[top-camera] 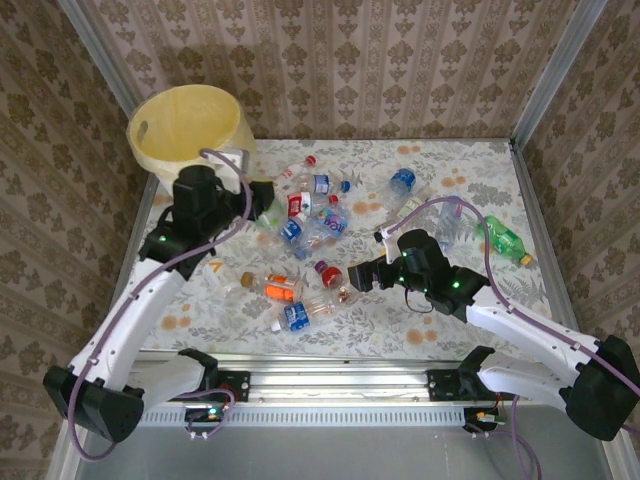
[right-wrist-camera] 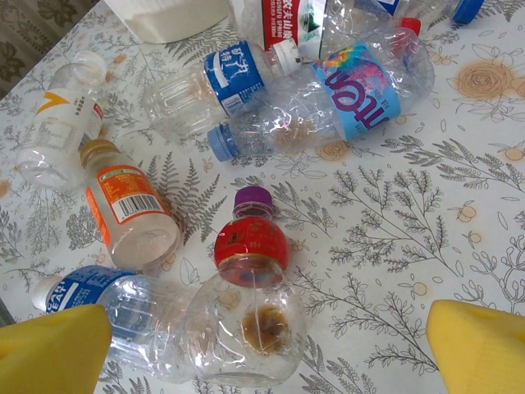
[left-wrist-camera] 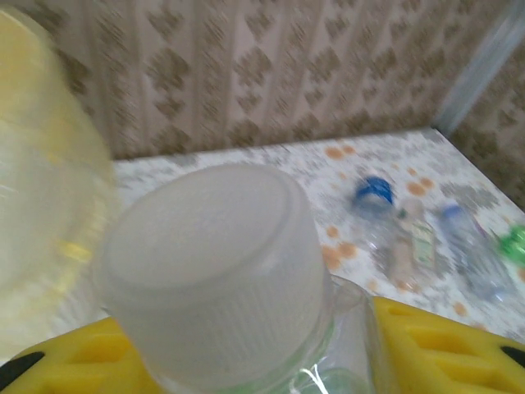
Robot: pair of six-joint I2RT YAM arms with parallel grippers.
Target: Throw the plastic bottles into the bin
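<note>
My left gripper (top-camera: 258,203) is shut on a clear, green-tinted plastic bottle with a wide white cap (left-wrist-camera: 217,263). The cap sits between the yellow fingers (left-wrist-camera: 443,345) and points at the camera. The bin (top-camera: 190,125), white with a pale yellow liner, stands just behind and left of that gripper, and its wall (left-wrist-camera: 41,205) is blurred at the left. My right gripper (top-camera: 360,275) is open, its pads (right-wrist-camera: 480,349) spread wide above a lying round bottle with a red label and purple cap (right-wrist-camera: 250,287). Several more bottles (top-camera: 310,215) lie in the table's middle.
Around the purple-capped bottle lie an orange-labelled bottle (right-wrist-camera: 127,213), a blue-labelled one (right-wrist-camera: 98,295) and a large clear one with a blue label (right-wrist-camera: 353,90). A green bottle (top-camera: 505,242) lies near the right wall and a blue-capped one (top-camera: 402,182) at the back. Walls enclose the table.
</note>
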